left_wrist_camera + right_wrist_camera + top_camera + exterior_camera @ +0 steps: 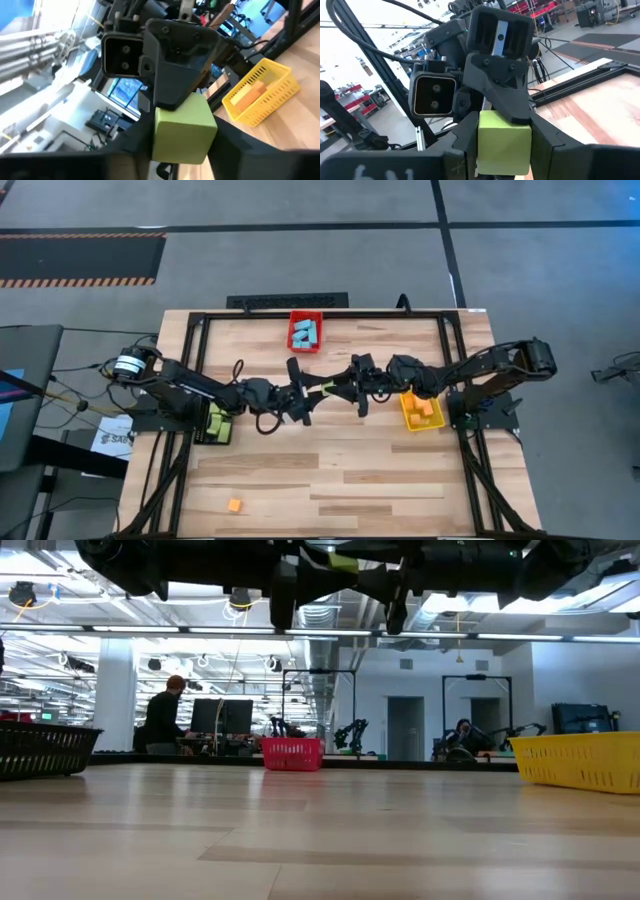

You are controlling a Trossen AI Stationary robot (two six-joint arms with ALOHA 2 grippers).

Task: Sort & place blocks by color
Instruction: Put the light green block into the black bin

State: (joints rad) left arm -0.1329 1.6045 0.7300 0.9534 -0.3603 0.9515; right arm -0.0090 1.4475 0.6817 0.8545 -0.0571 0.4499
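Mid-frame, your left gripper point(312, 392) and right gripper point(345, 388) meet at one yellow-green block point(328, 389), seemingly a handover toward the black bin point(214, 424).

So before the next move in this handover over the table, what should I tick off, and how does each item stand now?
1. Yellow-green block is between both grippers, above mid-table: ok.
2. Left gripper has a firm hold on the block: cannot tell; the fingers sit beside it, but closure isn't clear.
3. Right gripper has a firm hold: ok.
4. Black bin, already holding yellow-green blocks, sits by the left arm: ok.
5. Yellow bin holds orange blocks, red bin holds light-blue blocks: ok.
6. All blocks sorted: not ok; a stray orange block lies at the table's near edge.
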